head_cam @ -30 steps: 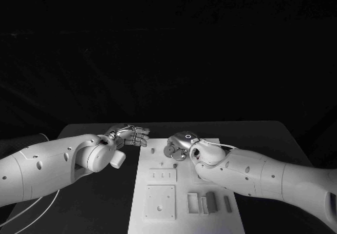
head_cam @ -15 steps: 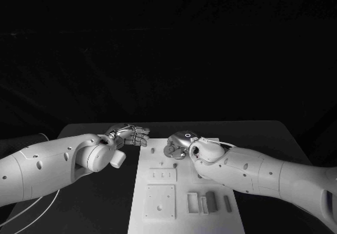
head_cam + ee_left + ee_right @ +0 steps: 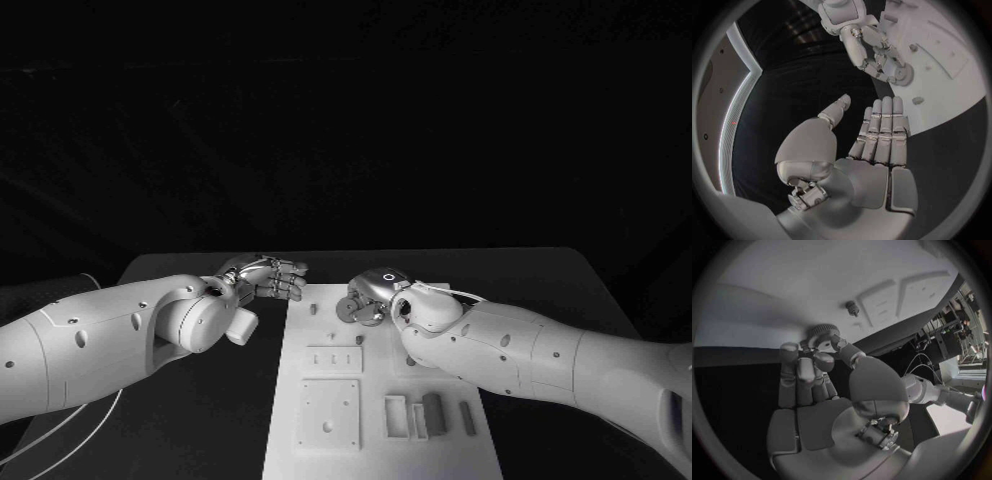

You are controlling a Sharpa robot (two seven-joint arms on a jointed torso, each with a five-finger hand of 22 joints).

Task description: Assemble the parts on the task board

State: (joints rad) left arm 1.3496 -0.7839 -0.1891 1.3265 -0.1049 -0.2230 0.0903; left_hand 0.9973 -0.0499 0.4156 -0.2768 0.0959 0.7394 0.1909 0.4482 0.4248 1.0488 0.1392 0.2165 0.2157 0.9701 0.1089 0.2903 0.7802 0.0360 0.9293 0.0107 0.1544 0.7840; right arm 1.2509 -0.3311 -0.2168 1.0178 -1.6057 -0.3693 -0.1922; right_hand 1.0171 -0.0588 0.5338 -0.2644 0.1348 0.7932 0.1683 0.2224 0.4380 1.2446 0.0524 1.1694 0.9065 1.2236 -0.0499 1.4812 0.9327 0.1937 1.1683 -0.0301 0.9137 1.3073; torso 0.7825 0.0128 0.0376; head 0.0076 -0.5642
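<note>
The white task board [image 3: 372, 440] lies lengthwise in the middle of the table. At its far end my right hand [image 3: 369, 296] pinches a round knurled part [image 3: 823, 331] between thumb and fingertips, low over the board [image 3: 773, 285]. In the left wrist view this part [image 3: 905, 75] sits under the right hand [image 3: 862, 40]. A small peg [image 3: 852, 306] stands in the board just beyond it. My left hand [image 3: 268, 277] hovers beside the board's far left corner over the black table. Its fingers [image 3: 882, 127] are straight and together, the thumb apart, and it holds nothing.
Two raised square plates [image 3: 333, 360] [image 3: 329, 413] sit on the board's left half. Several narrow bar parts [image 3: 433, 412] lie near its front right. Another small peg [image 3: 918, 100] stands on the board [image 3: 954, 85] close to my left fingertips. Black table surrounds the board.
My right wrist has shifted slightly, with the hand still on the round part at the board's far end. The left hand has not moved.
</note>
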